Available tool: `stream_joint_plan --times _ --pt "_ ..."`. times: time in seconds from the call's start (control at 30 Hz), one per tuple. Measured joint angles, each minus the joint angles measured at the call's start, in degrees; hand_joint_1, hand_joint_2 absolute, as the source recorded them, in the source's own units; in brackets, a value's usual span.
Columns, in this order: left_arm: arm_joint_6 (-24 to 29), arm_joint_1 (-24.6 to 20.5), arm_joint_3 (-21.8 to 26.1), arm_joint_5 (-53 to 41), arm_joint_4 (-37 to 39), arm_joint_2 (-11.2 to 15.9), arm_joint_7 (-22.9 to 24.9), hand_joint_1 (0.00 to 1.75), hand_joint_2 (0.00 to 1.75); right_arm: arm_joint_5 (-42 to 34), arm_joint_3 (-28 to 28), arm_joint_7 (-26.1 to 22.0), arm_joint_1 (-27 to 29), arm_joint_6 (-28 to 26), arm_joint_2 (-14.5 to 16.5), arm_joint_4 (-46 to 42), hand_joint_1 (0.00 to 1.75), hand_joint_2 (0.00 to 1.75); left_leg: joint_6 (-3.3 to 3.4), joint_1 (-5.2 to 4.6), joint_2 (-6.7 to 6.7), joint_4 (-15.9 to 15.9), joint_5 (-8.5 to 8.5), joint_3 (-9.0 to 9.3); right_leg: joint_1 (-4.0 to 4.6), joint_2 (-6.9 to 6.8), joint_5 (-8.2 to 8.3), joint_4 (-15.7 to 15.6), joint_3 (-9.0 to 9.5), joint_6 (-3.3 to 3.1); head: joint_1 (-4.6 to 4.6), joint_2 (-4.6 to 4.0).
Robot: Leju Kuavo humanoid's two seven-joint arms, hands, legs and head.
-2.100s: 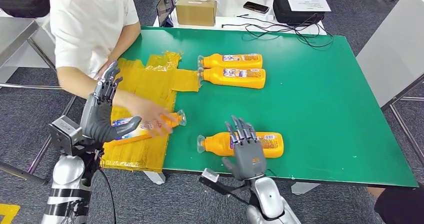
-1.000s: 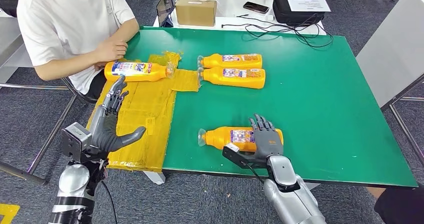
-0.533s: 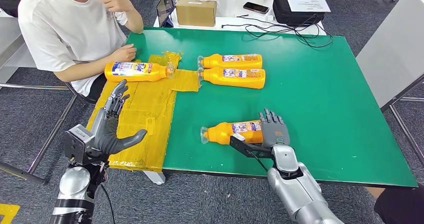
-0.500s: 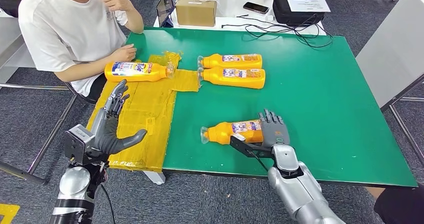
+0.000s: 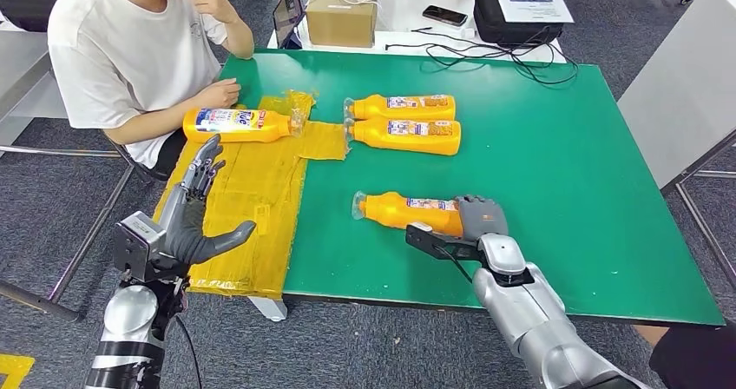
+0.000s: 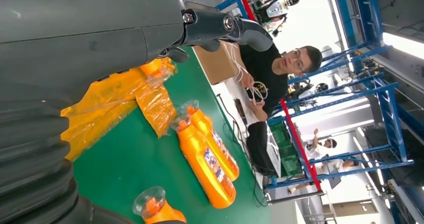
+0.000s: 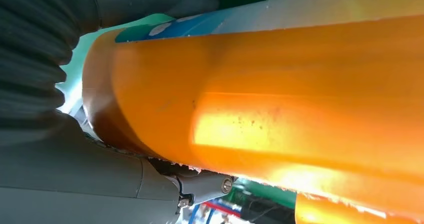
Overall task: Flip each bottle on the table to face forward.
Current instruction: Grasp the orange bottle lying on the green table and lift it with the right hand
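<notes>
R hand point(image 5: 480, 218) is now gripping the near bottle point(image 5: 408, 210) at its base end, fingers wrapped over the body; the right wrist view is backing this up, w/ orange plastic point(image 7: 280, 104) pressed right against the palm. Vs half a sec ago the bottle is sitting further from the front edge of the bench point(image 5: 555, 172) and lying flatter, label strip point(image 5: 430, 204) now turning away from the camera, toward the far side rather than tilting sideways, so the flip looks mid-roll or nearly done, though whether the front face is fully up is hard to tell. Cap end is pointing toward the yellow wrap point(image 5: 252, 198). L hand point(image 5: 191, 215) is hovering off the bench's left edge, fingers spread, thumb out, holding nothing, approx where it was a sec ago. Person point(image 5: 130, 50) has set another bottle point(image 5: 236, 124) on the wrap near the far-left corner and is now resting a hand beside it, so that one is prob next in the queue. Two more bottles point(image 5: 404, 121) are lying side by side further back, touching, labels already up. Next: lift near bottle cap end up, check label, then reach for the new one.
</notes>
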Motion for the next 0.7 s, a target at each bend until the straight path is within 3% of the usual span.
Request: stream_joint_plan --times 0.2,0.4,0.57,0.7 --pt "-0.23 -1.32 -0.13 0.52 1.49 0.03 -0.35 0.0 1.75 -5.77 -0.69 -5.89 -1.0 -0.02 -0.97 2.8 1.75 1.75 0.02 0.0 0.0 0.0 -0.03 0.29 0.0 0.01 -0.01 -0.04 0.26 0.01 0.01 0.0" --pt "-1.44 -1.66 -0.41 3.83 3.09 0.48 -0.98 0.0 1.75 -22.25 -4.02 -22.62 1.83 0.83 -1.53 2.13 1.75 1.75 0.01 0.0 0.26 -0.01 -0.13 0.53 0.01 0.15 0.03 -0.05 0.48 0.0 0.01 0.0" --pt "-3.37 -0.98 -0.49 7.6 4.04 0.31 -0.55 0.0 1.75 -31.45 -5.84 -27.67 6.64 1.68 -0.76 -2.83 1.75 1.75 -0.03 0.04 0.38 -0.02 -0.17 0.59 0.07 0.28 0.01 -0.05 0.49 -0.02 0.01 0.0" --pt "-5.68 2.11 -0.46 13.4 4.23 -1.45 0.78 0.0 1.75 -38.93 -7.17 -28.7 15.36 0.49 1.54 -14.03 1.75 1.75 -0.04 0.05 0.31 -0.03 -0.16 0.31 0.08 0.26 -0.01 -0.02 0.26 -0.02 -0.01 0.0"
